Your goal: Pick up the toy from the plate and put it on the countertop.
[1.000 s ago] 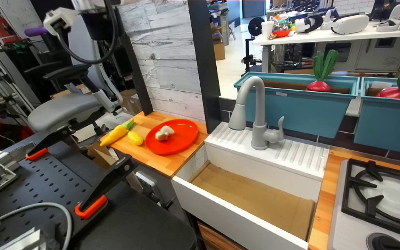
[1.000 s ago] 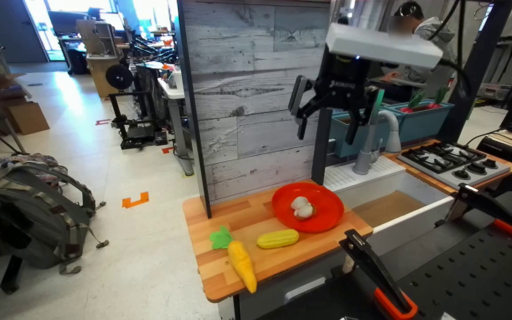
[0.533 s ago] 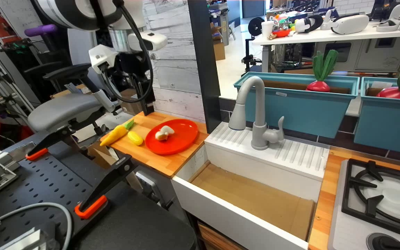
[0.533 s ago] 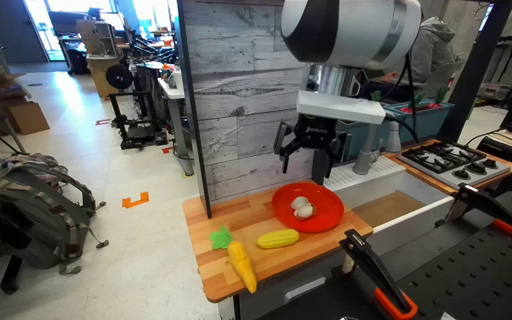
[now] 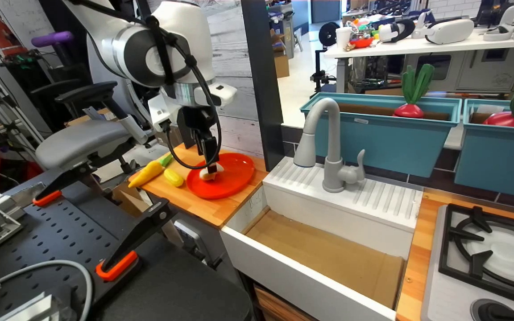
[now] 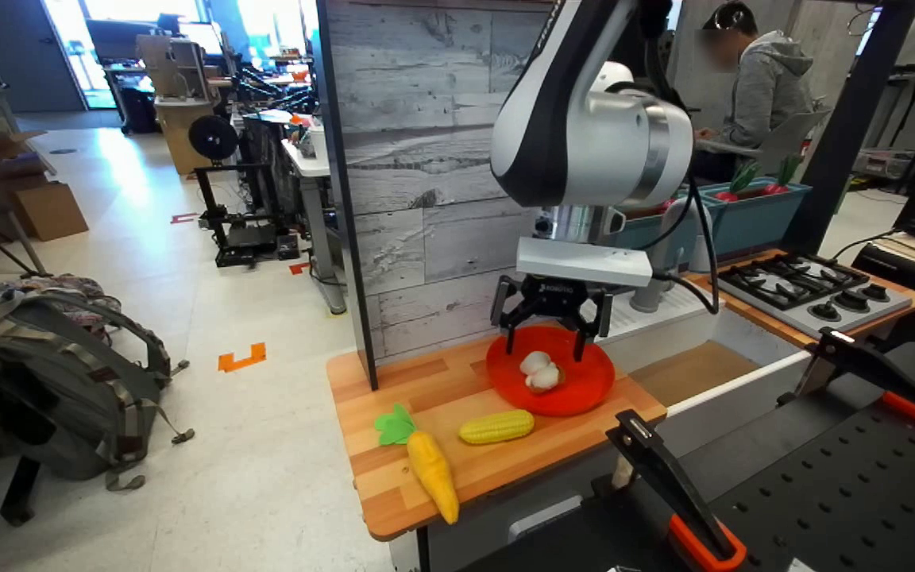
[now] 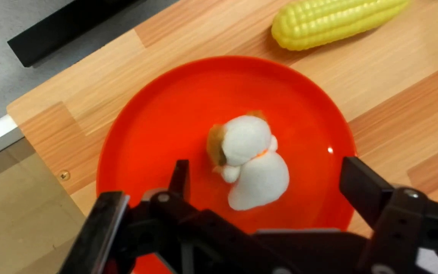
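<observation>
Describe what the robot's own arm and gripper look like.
The arm has smooth, rounded white and pale-grey segments with black sections, plus a shiny silver collar. A black cable loops alongside. Below the collar is a white, boxy housing. The gripper is black, with two linked fingers and small pale lettering.

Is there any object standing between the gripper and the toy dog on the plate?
Nothing visible does: in the wrist view, the toy dog appears uncovered ahead of the open gripper. The toy corn lies outside the plate.
</observation>
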Motion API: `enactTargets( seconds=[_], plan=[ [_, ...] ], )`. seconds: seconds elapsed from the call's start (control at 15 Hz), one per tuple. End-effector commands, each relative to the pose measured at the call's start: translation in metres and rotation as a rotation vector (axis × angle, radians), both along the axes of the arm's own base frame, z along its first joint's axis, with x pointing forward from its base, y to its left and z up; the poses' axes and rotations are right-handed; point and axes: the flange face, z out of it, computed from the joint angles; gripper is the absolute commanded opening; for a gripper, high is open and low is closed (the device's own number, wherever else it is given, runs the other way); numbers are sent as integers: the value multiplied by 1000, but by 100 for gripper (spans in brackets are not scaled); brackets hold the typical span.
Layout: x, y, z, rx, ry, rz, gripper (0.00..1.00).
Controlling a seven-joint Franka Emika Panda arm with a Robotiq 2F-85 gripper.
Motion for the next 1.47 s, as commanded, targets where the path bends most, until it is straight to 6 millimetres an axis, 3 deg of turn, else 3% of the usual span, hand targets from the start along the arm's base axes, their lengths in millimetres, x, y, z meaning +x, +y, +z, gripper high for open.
enactTargets(
  seconds=[0.0, 0.07, 0.13, 0.4, 0.73, 0.8, 1.07, 1.4],
  plan=[
    [14, 3, -21, -22, 26, -20, 100],
    [15, 4, -25, -24, 30, -14, 75],
    [15, 6, -29, -25, 38, -8, 74],
    [16, 15, -31, -13, 46, 13, 42],
    [5, 17, -10, 0, 4, 41, 5],
    [-1, 16, -4, 7, -4, 50, 2],
    [-20, 24, 28, 18, -42, 111, 4],
    [-29, 66, 66, 47, -85, 195, 4]
  ],
)
